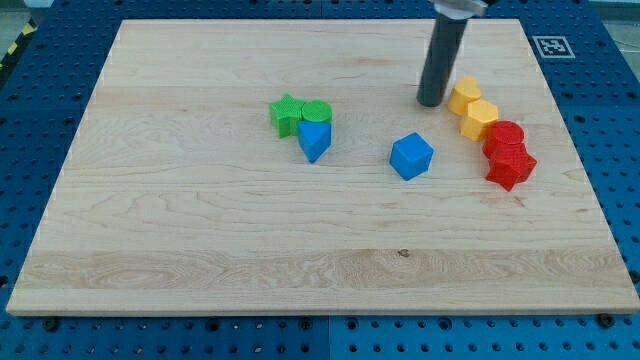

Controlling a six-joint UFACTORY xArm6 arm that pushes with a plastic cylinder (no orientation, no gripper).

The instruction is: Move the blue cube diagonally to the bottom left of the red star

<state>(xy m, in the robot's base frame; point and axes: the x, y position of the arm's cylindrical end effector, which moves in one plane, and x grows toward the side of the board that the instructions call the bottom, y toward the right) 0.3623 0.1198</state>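
The blue cube (pixel 411 156) lies on the wooden board (pixel 200 240), right of centre. The red star (pixel 511 167) sits at the view's right, touching a red round block (pixel 505 136) just above it. The blue cube is to the left of the red star, about level with it. My tip (pixel 431 102) is the lower end of the dark rod, above and slightly right of the blue cube, apart from it, and just left of the yellow blocks.
Two yellow blocks (pixel 464 96) (pixel 480 118) line up above the red ones. A green star (pixel 286 114), a green round block (pixel 317 112) and a blue triangular block (pixel 314 140) cluster left of centre. A fiducial marker (pixel 551 45) sits off the board's top right corner.
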